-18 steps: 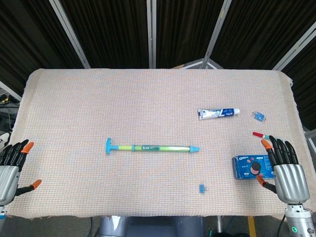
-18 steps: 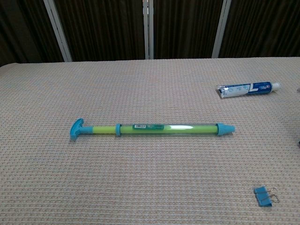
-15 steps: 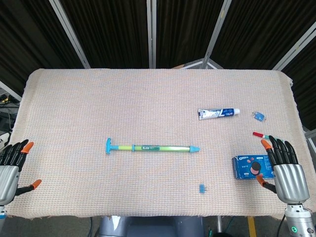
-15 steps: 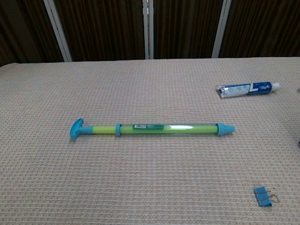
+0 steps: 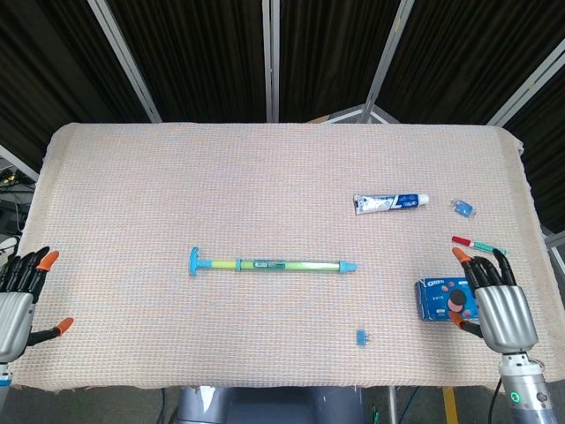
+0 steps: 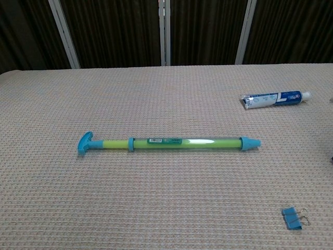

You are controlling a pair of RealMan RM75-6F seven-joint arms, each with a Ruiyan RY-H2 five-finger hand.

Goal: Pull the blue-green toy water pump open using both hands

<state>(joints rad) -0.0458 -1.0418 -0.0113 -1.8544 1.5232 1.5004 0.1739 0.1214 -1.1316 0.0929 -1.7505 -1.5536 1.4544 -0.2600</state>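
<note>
The blue-green toy water pump [image 5: 272, 264] lies flat across the middle of the table, its T-handle at the left end and its blue nozzle at the right; the chest view shows the water pump [image 6: 169, 143] whole. My left hand [image 5: 18, 300] hovers at the table's near left corner, fingers spread, holding nothing. Over the near right edge, my right hand [image 5: 494, 300] is held open too, far from the pump. Neither hand appears in the chest view.
A blue cookie box [image 5: 446, 299] lies beside my right hand. A toothpaste tube [image 5: 390, 202], a small blue clip [image 5: 463, 208] and a red-green pen [image 5: 474, 242] sit at the right. A blue binder clip [image 5: 362, 336] lies near the front edge.
My right hand has shifted slightly left and down, beside the cookie box. The left hand has barely moved. The pump lies where it was.
</note>
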